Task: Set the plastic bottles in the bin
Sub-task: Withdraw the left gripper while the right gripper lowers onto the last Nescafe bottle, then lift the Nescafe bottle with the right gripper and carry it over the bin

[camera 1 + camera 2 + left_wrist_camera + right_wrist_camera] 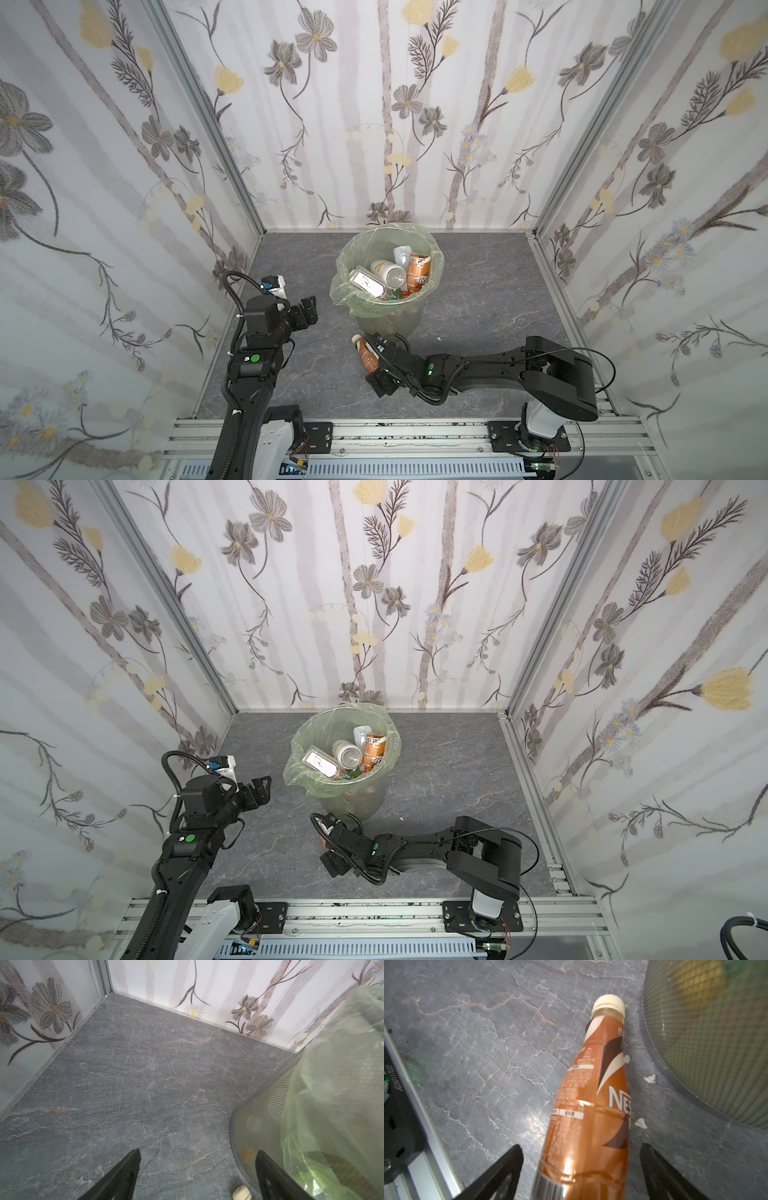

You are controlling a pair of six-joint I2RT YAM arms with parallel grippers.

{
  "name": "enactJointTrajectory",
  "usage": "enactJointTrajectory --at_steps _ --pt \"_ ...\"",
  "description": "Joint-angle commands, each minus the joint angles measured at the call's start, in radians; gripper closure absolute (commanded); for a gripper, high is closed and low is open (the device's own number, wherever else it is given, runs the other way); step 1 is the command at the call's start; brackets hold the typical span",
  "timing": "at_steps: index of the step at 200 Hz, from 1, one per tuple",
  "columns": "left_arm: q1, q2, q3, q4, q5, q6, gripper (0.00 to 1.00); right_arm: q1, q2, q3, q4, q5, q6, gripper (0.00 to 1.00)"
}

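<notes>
Plastic bottles [391,272] mostly fill the bin [399,324] in both top views. One brown coffee bottle [365,352] lies on the desk [478,291], at the tips of the right jaws. In the left wrist view, we see the left jaws open and empty, with the bin just beside them. In the right wrist view, the right jaws stand wide astride the bottle's body, touching nothing. We judge it light, thin-walled and slick-sleeved, so we would pinch its mid-body gently.

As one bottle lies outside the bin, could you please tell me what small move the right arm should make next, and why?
Probably close the right claw on the brown coffee bottle: it lies on the floor beside the bin, and the open jaws straddle its body with gaps either side.
</notes>
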State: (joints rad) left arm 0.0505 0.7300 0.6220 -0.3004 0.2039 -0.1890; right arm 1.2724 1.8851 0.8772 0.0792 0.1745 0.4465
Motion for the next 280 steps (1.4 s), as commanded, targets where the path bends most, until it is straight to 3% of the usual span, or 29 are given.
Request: enactJointTrajectory --at_steps 1,58,95,162,194,242,280 --pt "0.001 0.0 -0.002 0.035 0.015 -0.003 0.12 -0.006 0.024 0.008 -0.006 0.027 0.034 0.15" --pt "0.002 -0.002 -0.004 0.038 0.017 0.0 0.12 -0.009 0.025 0.014 -0.012 0.013 0.012 0.36" --pt "0.002 -0.016 -0.005 0.038 0.013 -0.005 0.12 0.006 -0.052 -0.003 -0.017 -0.053 -0.112 0.39" --pt "0.002 -0.021 -0.007 0.04 0.012 -0.006 0.12 0.0 -0.406 -0.046 -0.147 -0.194 -0.406 0.49" --pt "0.003 -0.033 -0.008 0.041 0.006 -0.008 0.12 -0.05 -0.547 -0.029 -0.253 -0.207 -0.495 0.51" --pt "0.002 -0.024 -0.011 0.046 0.027 -0.011 0.12 -0.123 -0.747 0.044 -0.246 -0.226 -0.607 0.51" --pt "0.003 -0.03 -0.014 0.05 0.045 -0.019 0.12 -0.261 -0.673 0.253 -0.374 -0.147 -0.772 0.5"
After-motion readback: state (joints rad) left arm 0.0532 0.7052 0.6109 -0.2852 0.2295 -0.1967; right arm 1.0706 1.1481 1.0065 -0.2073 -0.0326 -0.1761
